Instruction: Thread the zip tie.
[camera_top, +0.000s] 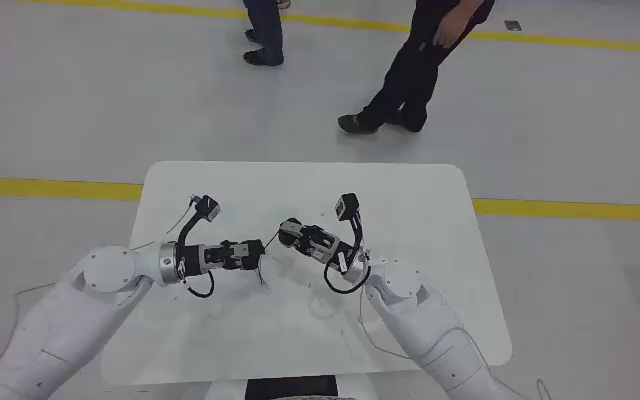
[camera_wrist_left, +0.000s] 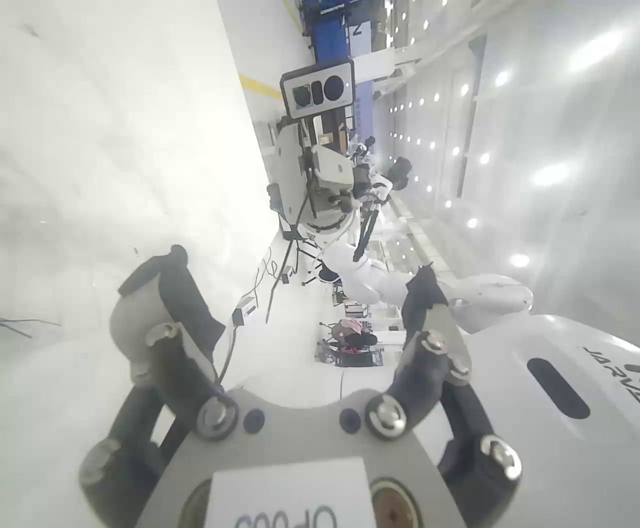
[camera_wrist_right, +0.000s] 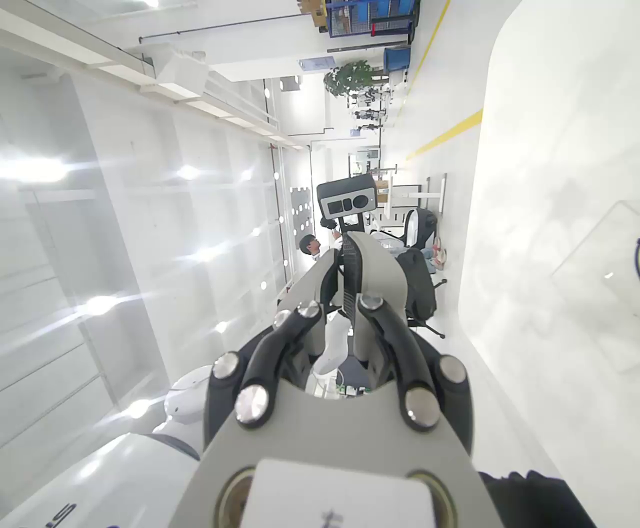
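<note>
The two grippers face each other tip to tip over the middle of the white table (camera_top: 420, 200). My right gripper (camera_top: 288, 232) is shut, its grey fingers (camera_wrist_right: 372, 265) pressed together. A thin dark zip tie (camera_top: 270, 239) runs from its tip toward my left gripper (camera_top: 256, 250). My left gripper (camera_wrist_left: 300, 280) is open, its fingers (camera_wrist_left: 172, 285) spread wide with nothing between them. In the left wrist view the tie itself shows as a thin dark strip.
A few thin dark strands (camera_top: 263, 277) lie loose on the table just below the left gripper and appear again as dark strands (camera_wrist_left: 20, 325). A clear flat piece (camera_wrist_right: 600, 280) rests on the table. The table's far half is bare.
</note>
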